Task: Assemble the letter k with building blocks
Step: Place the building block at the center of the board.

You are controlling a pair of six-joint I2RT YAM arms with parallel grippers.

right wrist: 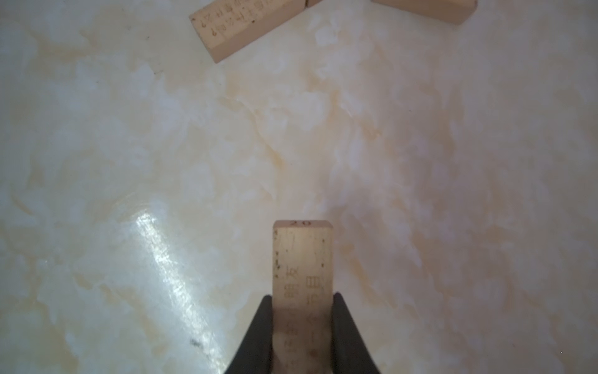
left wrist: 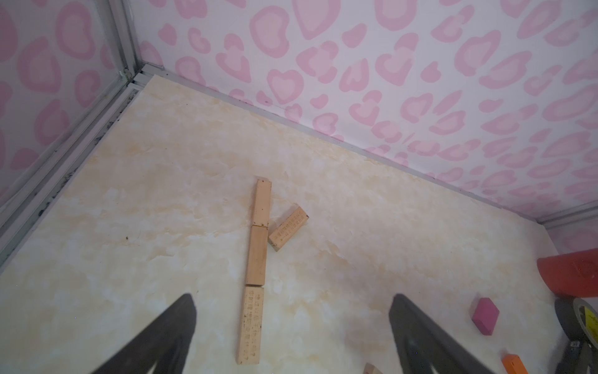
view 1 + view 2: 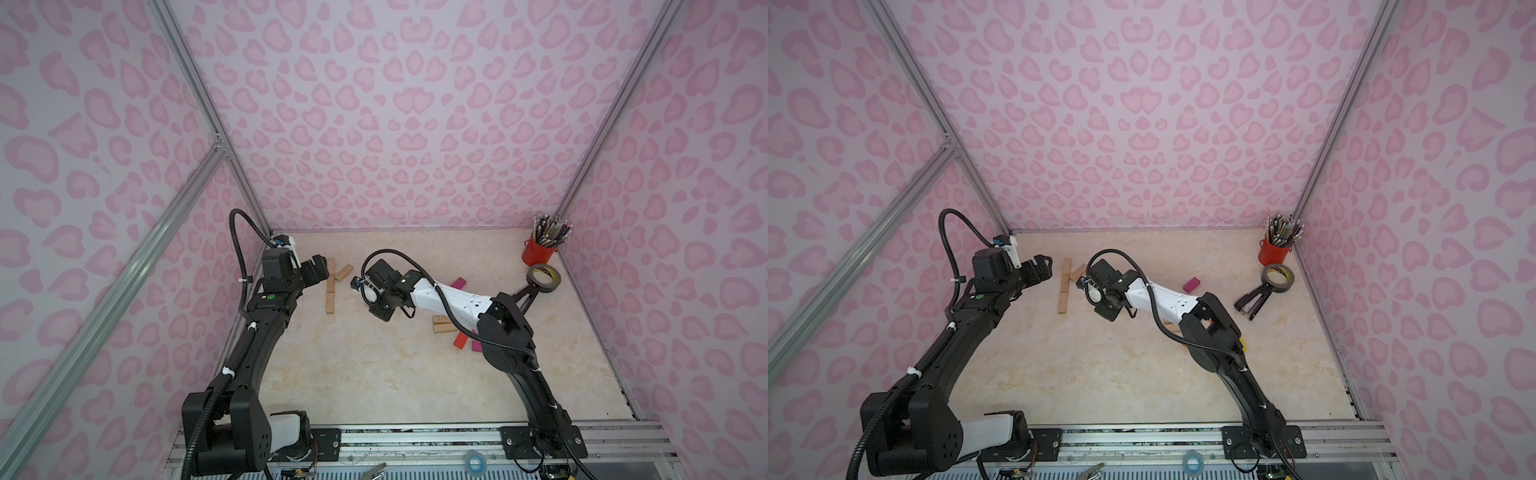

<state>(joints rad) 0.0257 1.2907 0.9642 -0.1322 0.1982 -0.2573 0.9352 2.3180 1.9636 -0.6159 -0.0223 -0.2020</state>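
Currently the right gripper [image 1: 302,299] is clamped on a plain wooden block [image 1: 302,255]. Its black fingers [image 1: 259,327] press the two long sides. The block's rear portion runs out of frame, and the mark on its end face is too blurred to read reliably. Whether its free end touches the table [image 3: 374,374] cannot be determined. In both top views the wrist housing hides this gripper's tips and the held block.

The left gripper [image 2: 293,298] stands wide apart and holds nothing. Only its two dark finger ends are visible in the left wrist view, and their bases are cut off.

Ahead of it, a column of three plain blocks [image 2: 256,255] lies end to end on the table. A slanted block [image 2: 288,228] lies just beside the joint between the far and middle pieces. Contact there is not clear. The printing on the blocks is illegible.

A magenta block [image 3: 1192,284] lies apart, beyond the right arm [image 3: 1167,301]. An orange block [image 2: 514,362] is clipped by the frame edge.

In a top view, a heap of blocks [image 3: 442,324] in plain wood, red and magenta is largely covered by the right arm, so its count is not readable.

A red cup [image 3: 538,251] of pencils, a tape roll [image 3: 543,277] and a black hinged tool [image 3: 1252,301] occupy the far corner.
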